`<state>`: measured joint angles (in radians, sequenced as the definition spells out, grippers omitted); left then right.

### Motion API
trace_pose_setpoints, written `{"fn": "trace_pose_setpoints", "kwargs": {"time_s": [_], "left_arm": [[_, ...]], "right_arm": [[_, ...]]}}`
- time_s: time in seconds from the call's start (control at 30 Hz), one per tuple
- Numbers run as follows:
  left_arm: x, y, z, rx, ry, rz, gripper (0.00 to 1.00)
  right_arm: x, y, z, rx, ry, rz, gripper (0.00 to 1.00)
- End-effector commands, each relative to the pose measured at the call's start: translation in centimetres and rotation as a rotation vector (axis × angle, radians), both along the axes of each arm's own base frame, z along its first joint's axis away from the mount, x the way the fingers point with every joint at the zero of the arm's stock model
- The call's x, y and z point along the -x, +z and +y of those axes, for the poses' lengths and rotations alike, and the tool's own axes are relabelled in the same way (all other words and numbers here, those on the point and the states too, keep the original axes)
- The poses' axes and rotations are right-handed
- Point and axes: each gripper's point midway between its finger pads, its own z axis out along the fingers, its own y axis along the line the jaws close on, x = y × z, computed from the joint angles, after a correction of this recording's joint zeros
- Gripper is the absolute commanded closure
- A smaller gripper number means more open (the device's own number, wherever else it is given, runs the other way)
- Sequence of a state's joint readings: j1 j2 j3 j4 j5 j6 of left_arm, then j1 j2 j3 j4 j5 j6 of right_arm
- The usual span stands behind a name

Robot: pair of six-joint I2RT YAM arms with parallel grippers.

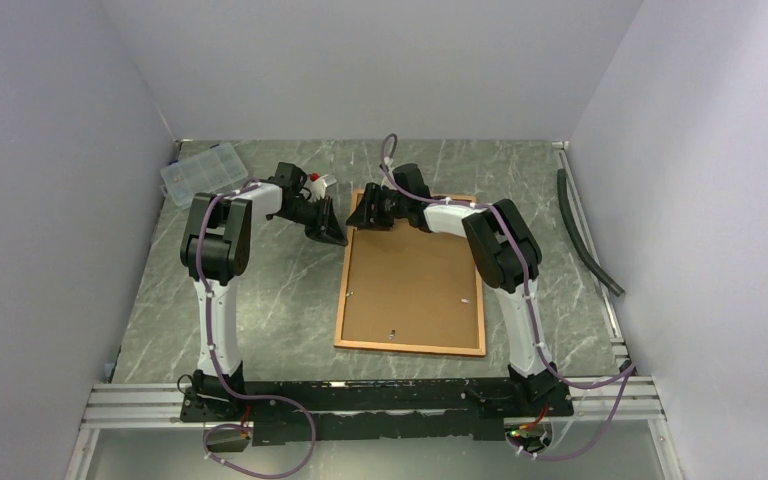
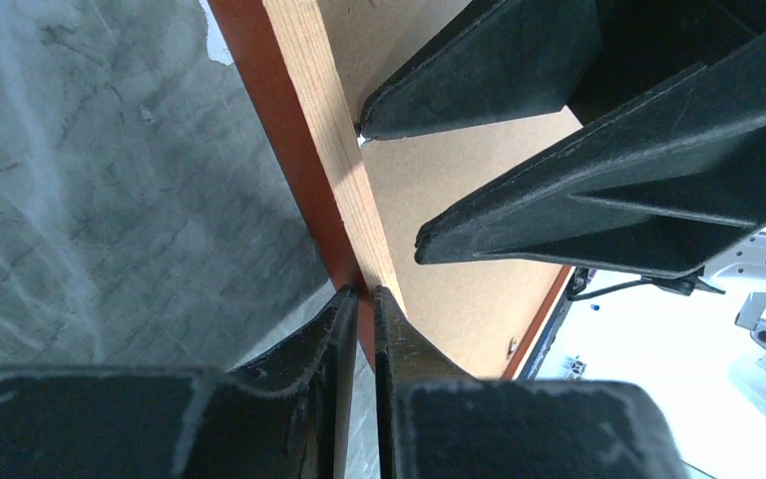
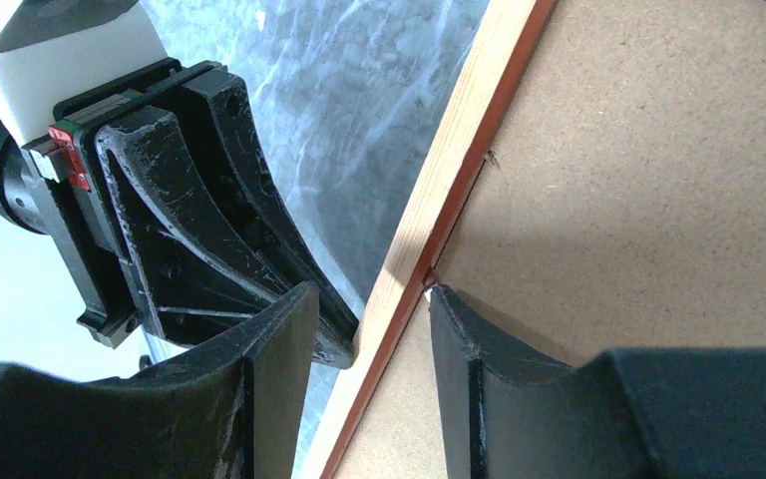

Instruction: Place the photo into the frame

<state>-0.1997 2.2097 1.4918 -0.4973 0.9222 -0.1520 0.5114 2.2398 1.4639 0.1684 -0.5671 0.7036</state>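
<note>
Red-orange rectangular wooden frame (image 1: 341, 300) lay back-up, left hand (image 2: 362, 294) clenched on its rail, likely steadying it while the right hand (image 3: 364, 294), unclenched, straddled that rail.

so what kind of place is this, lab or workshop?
Probably a lab robot cell: plain white walls box in a marbled table, two arms bolt to an aluminium rail at its near edge, a clear parts organiser sits far left.
</note>
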Motion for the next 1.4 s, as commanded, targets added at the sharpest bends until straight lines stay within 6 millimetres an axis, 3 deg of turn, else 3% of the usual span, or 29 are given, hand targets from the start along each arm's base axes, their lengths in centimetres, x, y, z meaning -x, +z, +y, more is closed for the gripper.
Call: {"fn": "trace_pose_setpoints", "kwargs": {"time_s": [0.0, 0.23, 0.33, 0.43, 0.53, 0.6, 0.7, 0.77, 0.83, 0.9, 1.07, 1.37], "left_arm": [[0.4, -1.2, 0.2, -0.032, -0.004, 0.002, 0.84], [0.4, -0.8, 0.1, -0.028, -0.002, 0.002, 0.84], [0.2, 0.2, 0.3, -0.025, 0.0, -0.012, 0.83], [0.2, 1.5, 1.0, -0.026, 0.001, -0.033, 0.8], [0.5, 2.3, 2.1, -0.051, -0.015, -0.06, 0.72], [1.4, 2.4, 2.9, -0.084, -0.056, -0.096, 0.66], [2.9, 2.0, 4.2, -0.155, -0.104, -0.133, 0.62], [3.9, 1.6, 5.1, -0.205, -0.137, -0.151, 0.61], [4.9, 1.2, 5.8, -0.251, -0.169, -0.17, 0.6], [5.7, 1.0, 6.3, -0.303, -0.205, -0.207, 0.6], [8.0, -0.4, 6.2, -0.393, -0.309, -0.258, 0.61], [11.0, -2.3, 5.5, -0.466, -0.454, -0.313, 0.62]], "right_arm": [[-0.4, -0.3, 0.8, -0.005, 0.033, -0.012, 0.51], [-1.2, 1.6, 0.4, -0.002, 0.017, -0.061, 0.51], [-2.5, 4.9, -0.5, -0.002, -0.02, -0.131, 0.44], [-3.7, 9.0, -3.0, 0.008, -0.106, -0.208, 0.33], [-4.6, 11.6, -7.8, 0.08, -0.263, -0.266, 0.15], [-5.0, 11.6, -12.6, 0.184, -0.429, -0.262, 0.02], [-4.4, 9.5, -21.3, 0.377, -0.689, -0.181, 0.0], [-3.7, 8.0, -25.9, 0.448, -0.82, -0.11, 0.0], [-3.0, 6.5, -29.3, 0.474, -0.911, -0.049, 0.0], [-2.3, 4.7, -31.2, 0.474, -0.955, 0.011, 0.0], [-2.4, 1.3, -32.0, 0.453, -0.944, 0.132, 0.0], [-4.0, -1.6, -27.4, 0.294, -0.797, 0.24, 0.0]]}}
